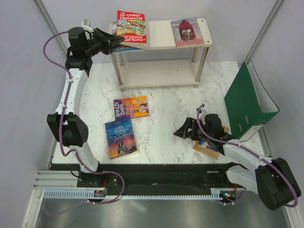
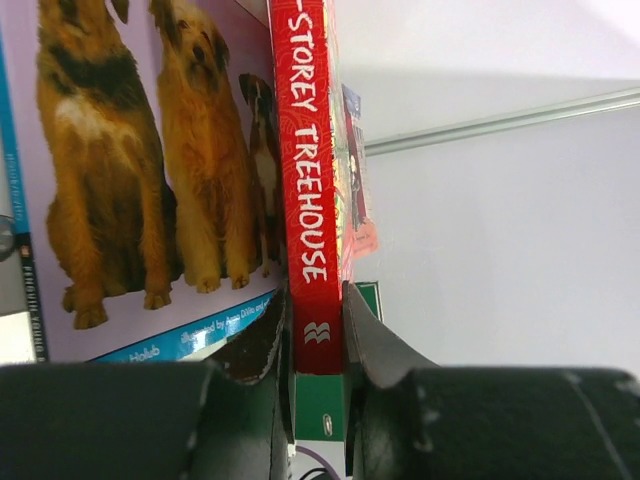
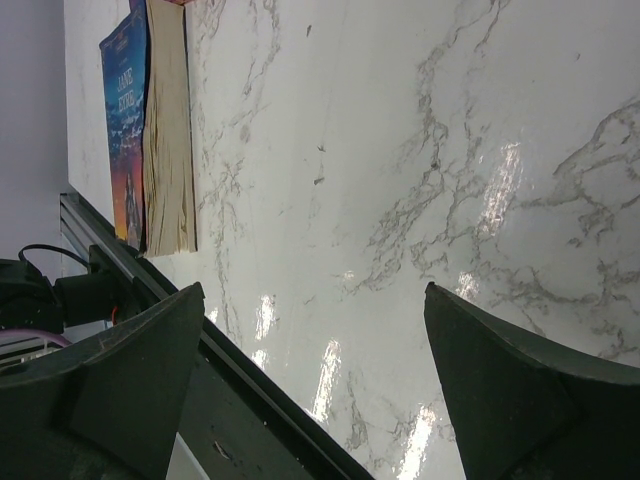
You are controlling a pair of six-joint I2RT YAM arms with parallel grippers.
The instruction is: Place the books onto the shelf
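1. The red book (image 1: pixel 131 26) is clenched at its spine by the left gripper (image 1: pixel 110 43), at the left end of the shelf's (image 1: pixel 161 34) top board. The dog book (image 2: pixel 150 150) is seen just beside it.
2. The right gripper (image 3: pixel 312 300) is spread wide and holds nothing, low over the table (image 1: pixel 166 102) toward its right edge.
3. A yellow book (image 1: pixel 130 107) and a dark blue book (image 1: pixel 121 137) are laid flat toward the front left corner of the table.
4. The books are judged thin, light, smooth and a little bendable. A flat book is best taken at the stiff spine, once one edge is lifted.
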